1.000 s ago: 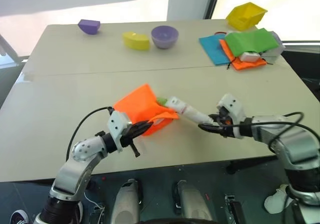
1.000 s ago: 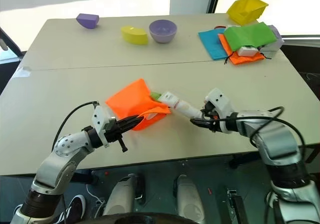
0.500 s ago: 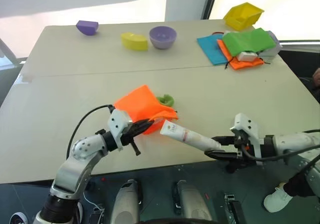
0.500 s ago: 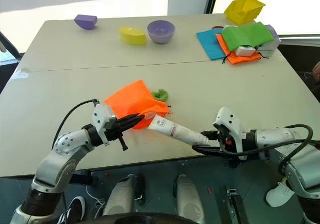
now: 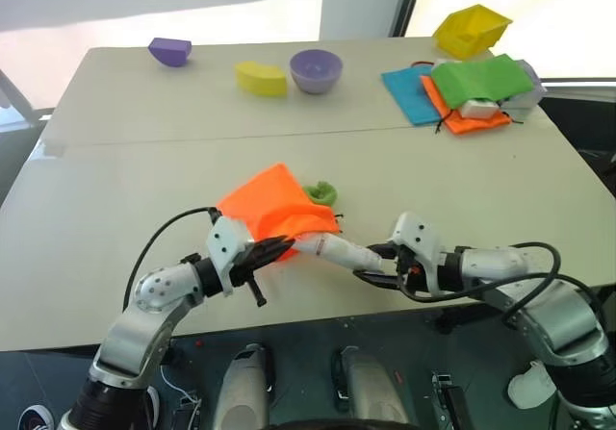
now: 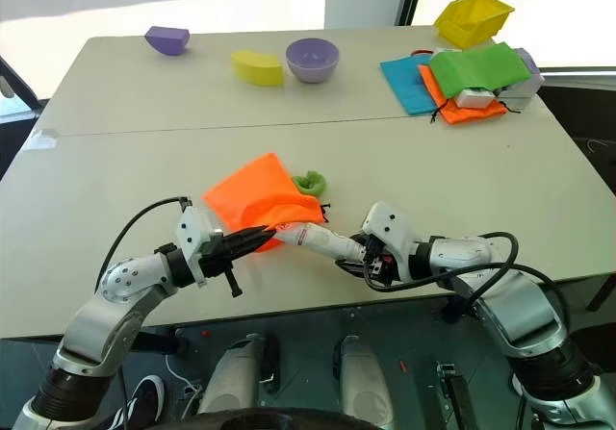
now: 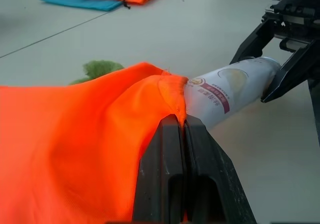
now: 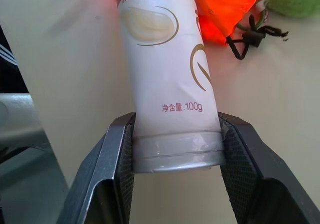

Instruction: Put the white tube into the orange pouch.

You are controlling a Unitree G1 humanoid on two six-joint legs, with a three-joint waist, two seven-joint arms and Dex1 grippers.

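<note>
The orange pouch [image 5: 269,204] lies near the table's front edge, with its green fuzzy ring [image 5: 320,193] just behind it. My left gripper [image 5: 279,247] is shut on the rim of the pouch's mouth [image 7: 172,91] and holds it up. My right gripper [image 5: 377,262] is shut on the round cap end of the white tube [image 5: 337,250]. The tube points left, and its flat crimped end is hidden inside the pouch's mouth. In the right wrist view the tube [image 8: 167,73] sits squarely between both pads.
At the back of the table stand a purple bowl [image 5: 316,69], a yellow block [image 5: 262,78] and a purple block [image 5: 170,50]. Back right are a yellow bin [image 5: 472,29] and stacked blue, orange and green cloths [image 5: 472,88].
My right gripper had drawn the tube back toward the front right. It has now swung left again, and the tube's tip is in the pouch's mouth. The left arm stayed still.
</note>
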